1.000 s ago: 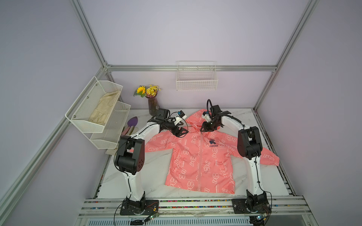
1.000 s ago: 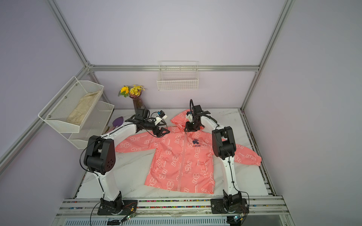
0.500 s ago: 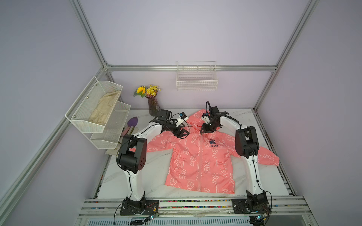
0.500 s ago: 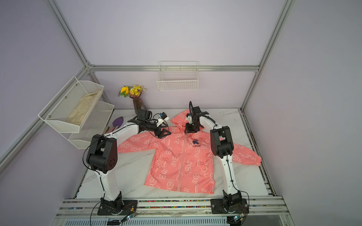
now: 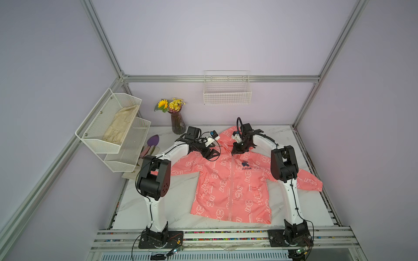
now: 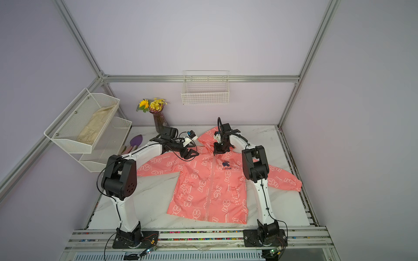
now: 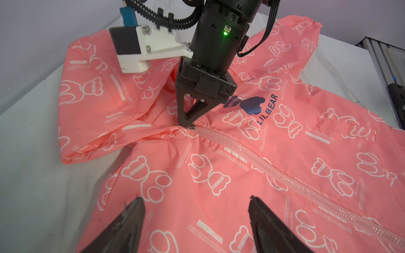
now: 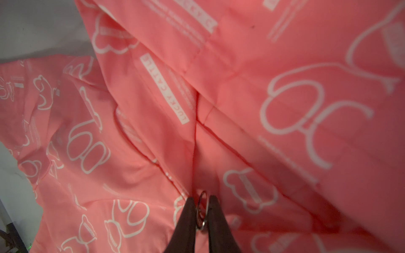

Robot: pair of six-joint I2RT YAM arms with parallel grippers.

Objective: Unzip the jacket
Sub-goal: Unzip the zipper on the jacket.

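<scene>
Coral-pink jacket, zipped, flat on the table: grasping the pull.
Left end effector hovers wide open, empty, over a shoulder; right end effector pinches the ring pull at the collar. Next: draw it nearward.

Close in, dark fingers of the right hand cover both flanks of the zipper ring and run off the picture's edge, and the jacket cloth around them is soft and blurry! From above, that ring is too small to make out, and the right arm hides part of one sleeve.
</scene>
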